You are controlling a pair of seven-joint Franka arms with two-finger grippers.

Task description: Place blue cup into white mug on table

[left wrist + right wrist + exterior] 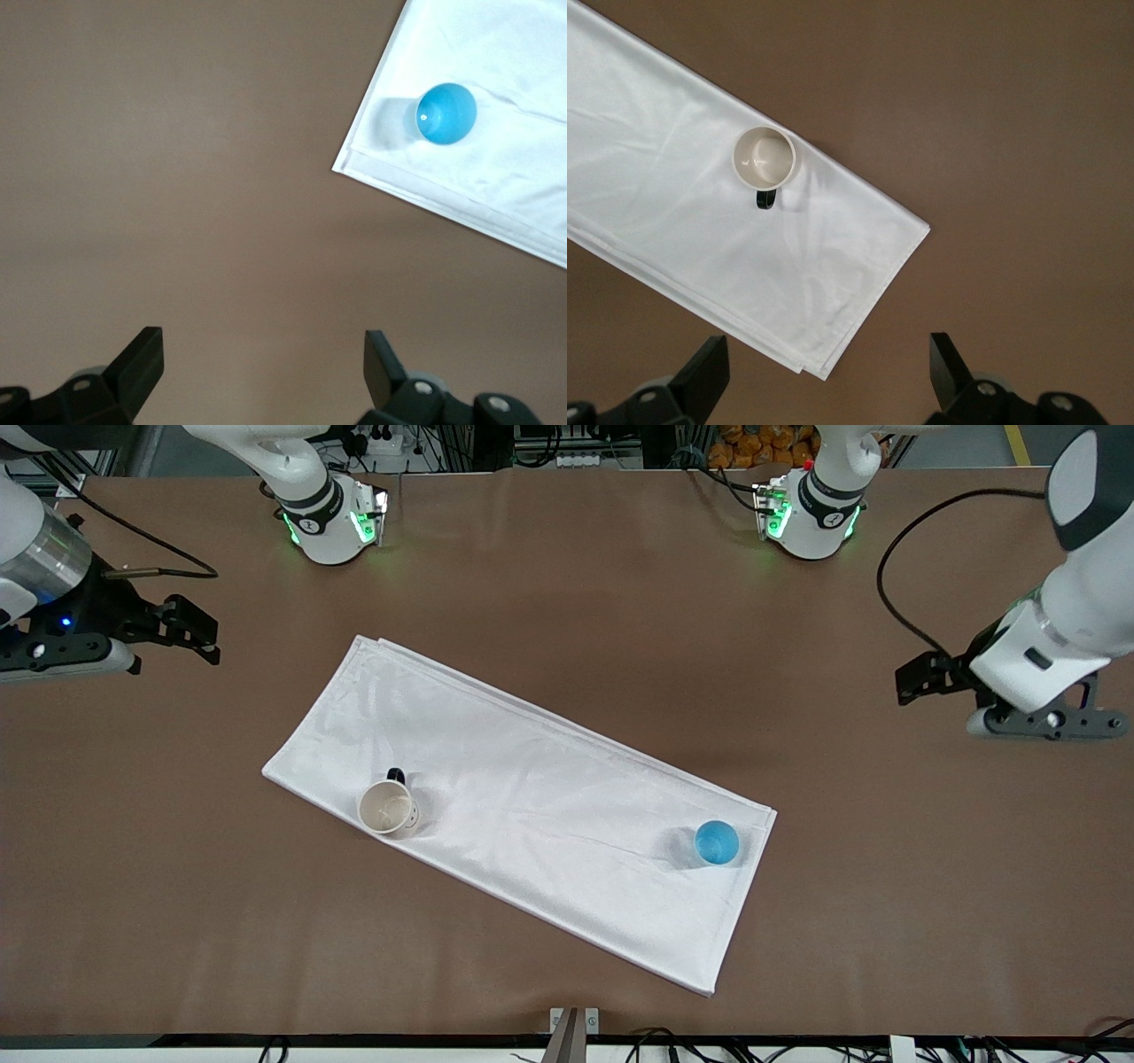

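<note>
- The table (567, 974) fills the front view with matte brown; its lower strip, nearest the camera, is bare.
- A white cloth (532, 797) lies slantwise across the middle of the frame, running from upper left to lower right.
- The blue cup (717, 842) stands upright on the cloth's lower-right end, close to the cloth's edge; the left wrist view shows it (446, 112) in the upper right of its frame.
- The white mug (387, 808) stands upright on the cloth near its lower-left edge, dark handle turned toward the robots' bases, well apart from the cup; the right wrist view shows its pale inside (764, 158).
- The left gripper (921, 677) hangs over bare table at the frame's right edge, fingers spread wide and holding nothing.
- The right gripper (197, 631) hangs over bare table at the frame's left edge, fingers likewise wide apart and empty.
</note>
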